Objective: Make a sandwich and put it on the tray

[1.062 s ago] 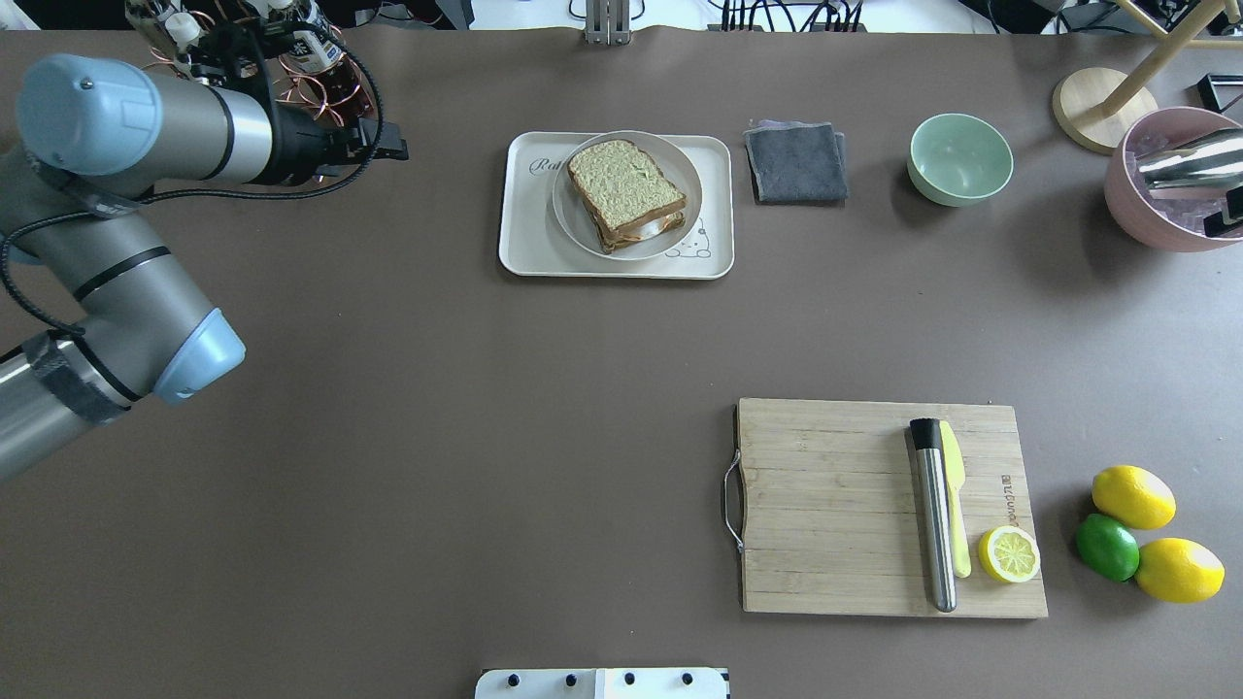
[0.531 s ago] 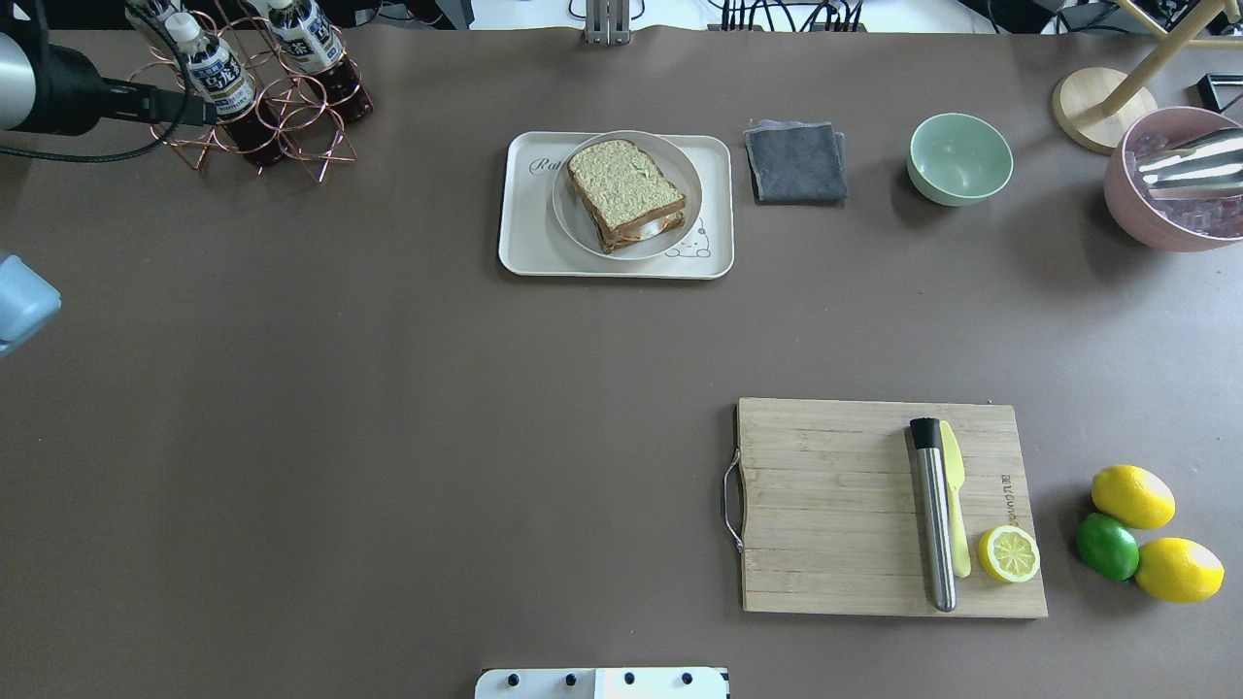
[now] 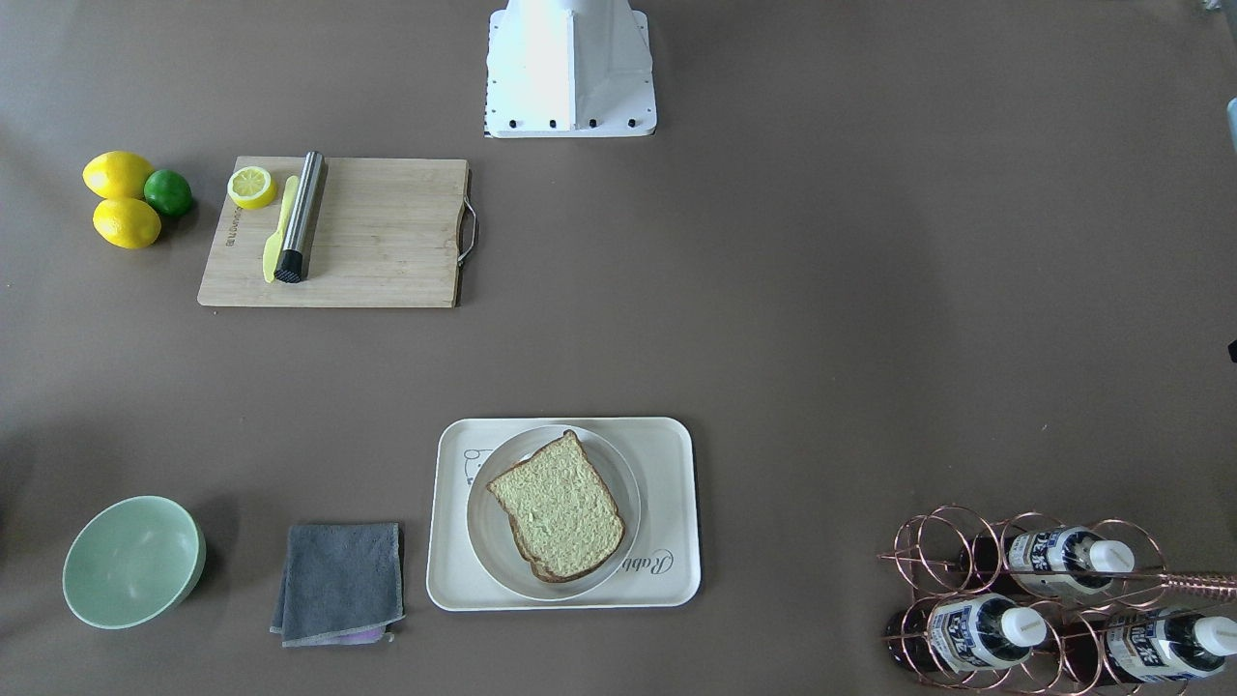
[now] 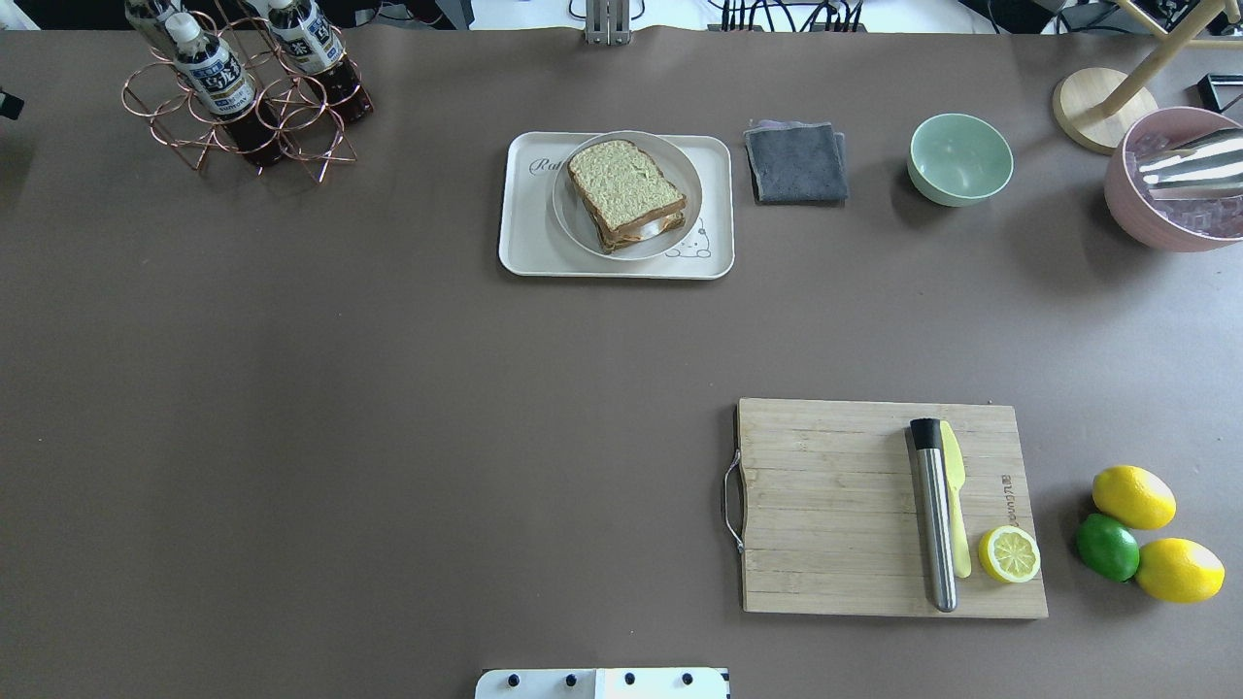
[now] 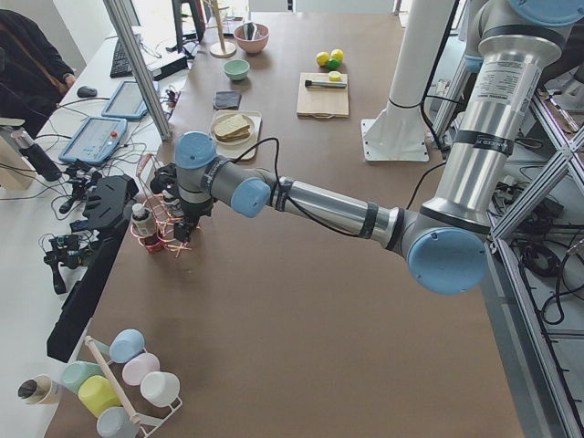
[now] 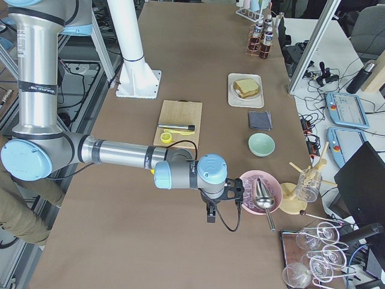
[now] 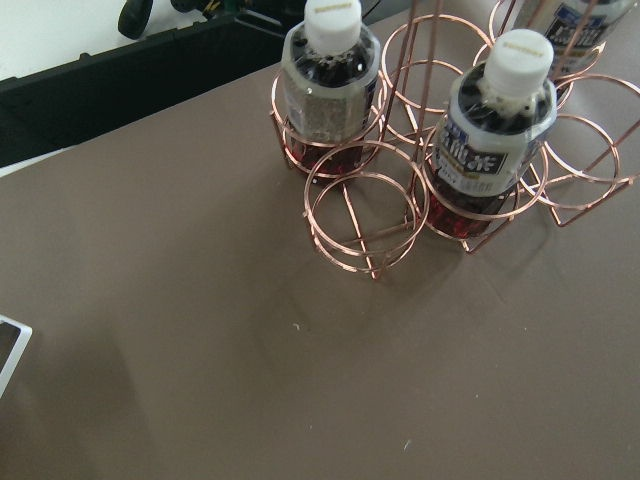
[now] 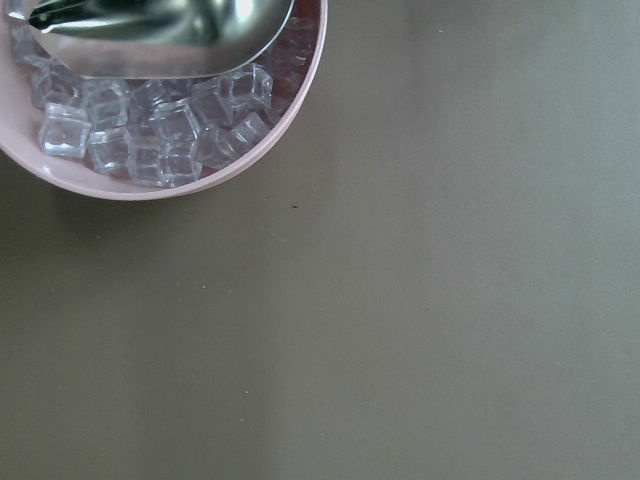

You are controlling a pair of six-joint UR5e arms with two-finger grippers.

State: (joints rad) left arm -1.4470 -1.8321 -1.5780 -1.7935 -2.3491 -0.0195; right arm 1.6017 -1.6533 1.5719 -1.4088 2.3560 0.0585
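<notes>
- The brown table (image 4: pixel 388 437) carries everything; neither arm reaches into the overhead view.
- The left arm (image 5: pixel 319 205) stretches low along the table's left end. The left gripper (image 5: pixel 185 228) hangs over bare table, left of the copper wire rack (image 4: pixel 243 116). It shows only in the left side view, and its fingers are apart.
- The right arm (image 6: pixel 114 153) lies out along the right end. The right gripper (image 6: pixel 210 212) points down at bare table just beside the pink bowl (image 4: pixel 1136 228). Its fingers are apart too.
- The wooden cutting board (image 4: pixel 835 505) lies on the robot's near right, its metal handle toward the table's middle.
- The tray (image 4: pixel 524 228) sits at the far middle of the table, flat, with its drawing at one corner.
- The grey plate (image 4: pixel 568 209) rests on the tray, inside its rim.
- The sandwich (image 4: pixel 626 189) lies on that plate, and so on the tray: two slices stacked, a white edge of egg (image 4: pixel 653 229) peeping between them on the robot's side.
- The pink bowl holds clear ice cubes (image 8: pixel 150 130) and a metal scoop (image 4: pixel 1190 160).
- The rack holds three capped bottles (image 4: pixel 209 63) at the far left corner.
- A pale green bowl (image 4: pixel 959 158) stands right of a folded grey cloth (image 4: pixel 796 162), which lies just beside the tray.
- A steel cylinder (image 4: pixel 934 515) with a black end lies on the board, touching a yellow knife (image 4: pixel 956 505).
- Two lemons (image 4: pixel 1133 496) and a lime (image 4: pixel 1107 547) cluster on the table just beside the board.
- A lemon half (image 4: pixel 1008 554) sits cut-side up at the board's corner.
</notes>
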